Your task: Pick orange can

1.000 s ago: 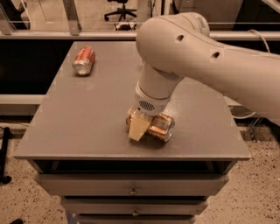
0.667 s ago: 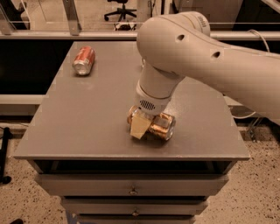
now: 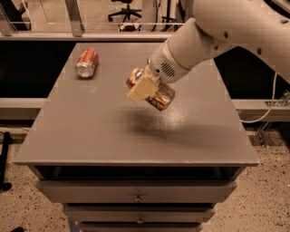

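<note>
The orange can (image 3: 156, 93) is a shiny orange-gold drink can, held tilted on its side in the air above the middle of the grey table (image 3: 90, 136). My gripper (image 3: 146, 86) is shut on the orange can, with a cream finger pad (image 3: 141, 89) across its near side. The can's shadow falls on the tabletop below it. The white arm comes in from the upper right.
A red can with a silver end (image 3: 86, 62) lies on its side at the table's far left corner. Drawers run below the table's front edge (image 3: 136, 197). An office chair (image 3: 124, 9) and railings stand behind the table.
The gripper has lifted the orange can off the tabletop and tilted it; before, the can rested on the table under the gripper. The red can has not moved.
</note>
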Available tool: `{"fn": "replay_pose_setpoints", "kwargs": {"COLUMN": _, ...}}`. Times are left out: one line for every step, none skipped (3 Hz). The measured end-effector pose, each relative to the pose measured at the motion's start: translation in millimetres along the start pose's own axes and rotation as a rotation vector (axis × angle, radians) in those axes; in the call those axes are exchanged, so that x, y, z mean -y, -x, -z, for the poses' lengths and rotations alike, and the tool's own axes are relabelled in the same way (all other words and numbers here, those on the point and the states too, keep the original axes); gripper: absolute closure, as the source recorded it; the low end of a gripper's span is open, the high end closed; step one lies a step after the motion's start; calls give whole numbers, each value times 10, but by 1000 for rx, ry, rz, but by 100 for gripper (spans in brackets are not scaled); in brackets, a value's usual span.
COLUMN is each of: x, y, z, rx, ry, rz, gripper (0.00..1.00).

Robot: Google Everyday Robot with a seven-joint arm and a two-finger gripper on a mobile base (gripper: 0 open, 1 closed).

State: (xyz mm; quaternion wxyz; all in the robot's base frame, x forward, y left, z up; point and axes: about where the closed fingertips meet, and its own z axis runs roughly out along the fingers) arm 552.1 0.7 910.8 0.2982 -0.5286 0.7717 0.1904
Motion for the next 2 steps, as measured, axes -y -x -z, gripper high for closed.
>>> {"fn": "replay_pose_setpoints", "kwargs": {"x": 195, "y": 297, "z": 32, "rx": 336, "ry": 109, "rz": -14, "gripper": 100}}
{"fn": "replay_pose_setpoints", "kwargs": {"x": 100, "y": 359, "z": -4, "rx": 339, "ry": 137, "rz": -26, "gripper": 100}}
